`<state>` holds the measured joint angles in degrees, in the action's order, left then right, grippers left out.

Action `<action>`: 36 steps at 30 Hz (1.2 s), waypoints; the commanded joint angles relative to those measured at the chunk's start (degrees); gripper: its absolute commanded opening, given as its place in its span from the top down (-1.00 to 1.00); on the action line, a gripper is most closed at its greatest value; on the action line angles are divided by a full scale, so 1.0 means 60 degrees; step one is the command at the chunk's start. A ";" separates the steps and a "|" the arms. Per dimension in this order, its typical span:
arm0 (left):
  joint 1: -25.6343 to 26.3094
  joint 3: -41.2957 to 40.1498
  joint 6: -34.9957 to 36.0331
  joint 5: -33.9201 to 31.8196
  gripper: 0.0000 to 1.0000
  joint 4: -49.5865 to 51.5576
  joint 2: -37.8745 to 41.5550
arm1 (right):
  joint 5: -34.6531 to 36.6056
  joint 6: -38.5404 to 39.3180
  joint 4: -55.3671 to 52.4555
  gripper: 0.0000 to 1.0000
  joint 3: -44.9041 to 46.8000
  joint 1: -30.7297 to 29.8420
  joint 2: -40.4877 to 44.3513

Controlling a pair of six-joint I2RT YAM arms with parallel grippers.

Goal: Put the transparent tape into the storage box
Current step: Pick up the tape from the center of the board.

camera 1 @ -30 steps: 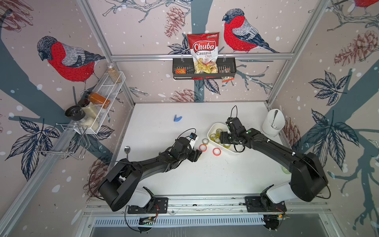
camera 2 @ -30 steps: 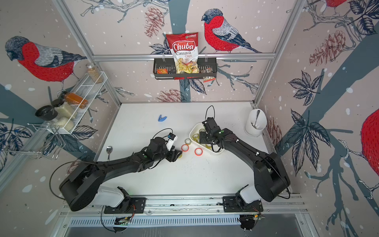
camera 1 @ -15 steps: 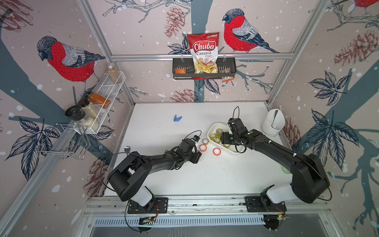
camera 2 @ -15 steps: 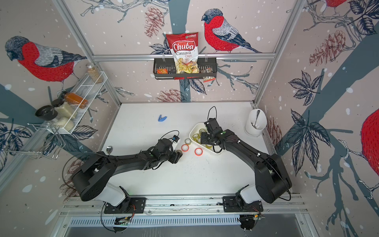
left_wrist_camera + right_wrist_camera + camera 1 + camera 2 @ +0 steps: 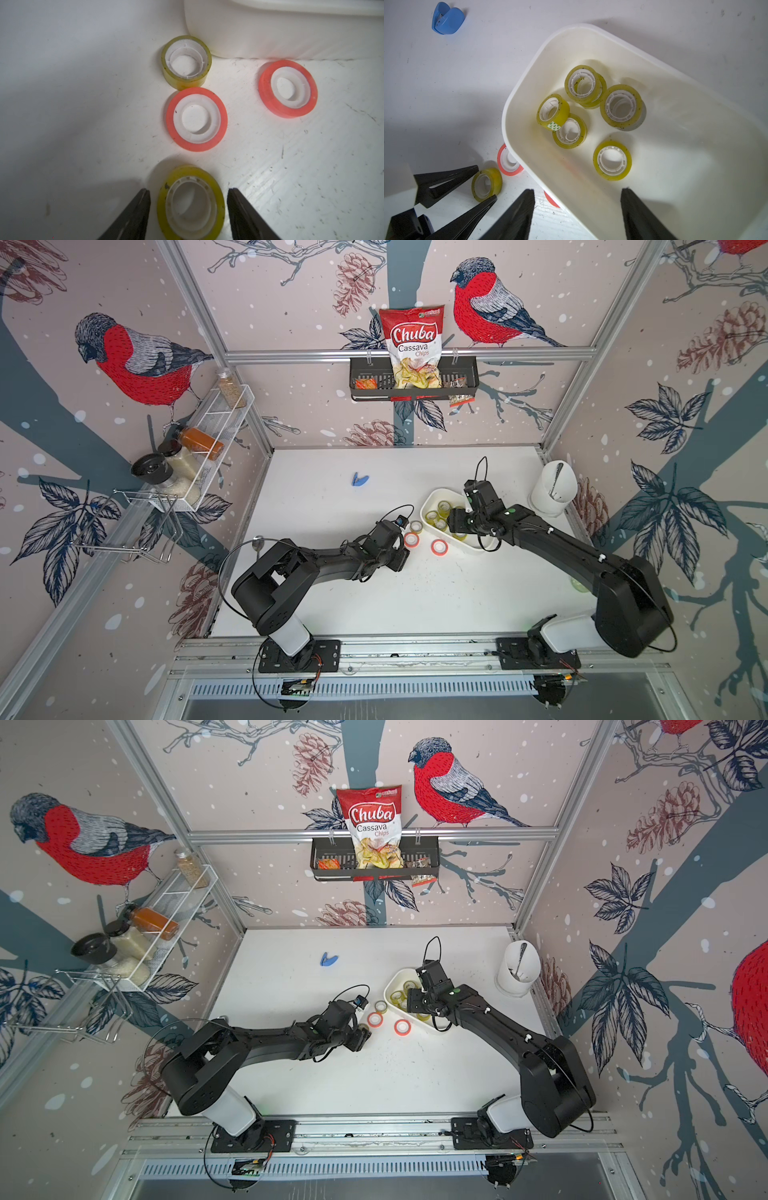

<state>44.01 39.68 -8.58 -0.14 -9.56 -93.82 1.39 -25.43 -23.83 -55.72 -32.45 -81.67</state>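
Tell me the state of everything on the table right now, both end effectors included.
Left end effector: open, jaws straddling a transparent tape roll on the table.
Right end effector: open, empty, over the storage box.
Storage box: uncovered, holding several transparent rolls.
Other transparent roll: flat on table, beside box.
Red tape rolls: flat on table, outside box.

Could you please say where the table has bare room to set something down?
Bare: the far stretch around the blue clip, and the near middle between the left arm and right arm. Crowded: tape rolls fill the gap between the left claw and the storage box.
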 commanded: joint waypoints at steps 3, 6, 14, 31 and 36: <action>0.0119 0.0245 0.0141 -0.0323 -0.21 0.0361 -0.0272 | -0.0187 0.0145 0.0338 -0.41 0.0081 0.0073 0.0129; 0.0152 0.0327 0.0127 -0.0436 -0.14 0.0461 -0.0325 | -0.0242 0.0180 0.0434 -0.42 0.0167 0.0166 0.0214; 0.0163 0.0448 -0.0047 -0.0619 0.06 0.0772 0.0119 | -0.0285 0.0256 0.0730 -0.41 0.0469 0.0492 0.0438; 0.0194 0.1935 -0.0083 -0.0273 0.00 0.1441 0.1833 | -0.0941 0.0236 0.1769 -0.41 0.1359 0.1281 0.1304; 0.0188 0.2634 -0.0050 -0.0446 -0.01 0.1109 0.1554 | -0.0957 0.0225 0.1833 -0.41 0.1546 0.1344 0.1599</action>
<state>45.12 53.71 -9.06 -2.94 -0.99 -83.64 -3.62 -24.01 -14.72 -46.96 -24.62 -72.84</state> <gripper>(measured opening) 0.507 0.705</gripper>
